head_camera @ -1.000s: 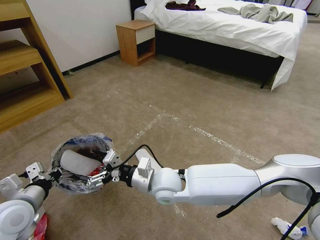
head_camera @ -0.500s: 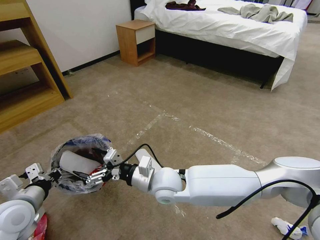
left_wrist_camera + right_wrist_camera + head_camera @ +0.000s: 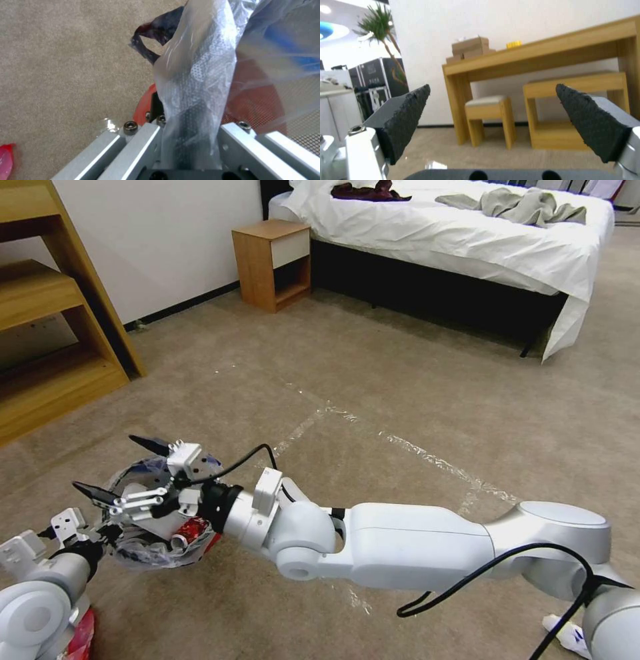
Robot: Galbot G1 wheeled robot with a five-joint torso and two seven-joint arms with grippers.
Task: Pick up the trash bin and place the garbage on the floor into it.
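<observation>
Your left gripper (image 3: 100, 530) is clamped on the rim of the trash bin (image 3: 143, 550), holding it just above the floor (image 3: 373, 380) at the lower left of the head view. In the left wrist view the fingers (image 3: 240, 140) pinch the clear bag liner (image 3: 196, 82) against the red wall (image 3: 253, 100). Your right gripper (image 3: 120, 470) hangs over the bin's mouth with its jaws spread wide and nothing between them; the right wrist view shows the two black pads (image 3: 408, 120) well apart, facing a wooden desk (image 3: 540, 62). Inside the bin you can see a white piece (image 3: 137, 493) and a red can (image 3: 193, 530). A red wrapper (image 3: 5, 160) lies on the carpet beside the left arm. White tissue (image 3: 567, 637) lies near the right arm's elbow.
</observation>
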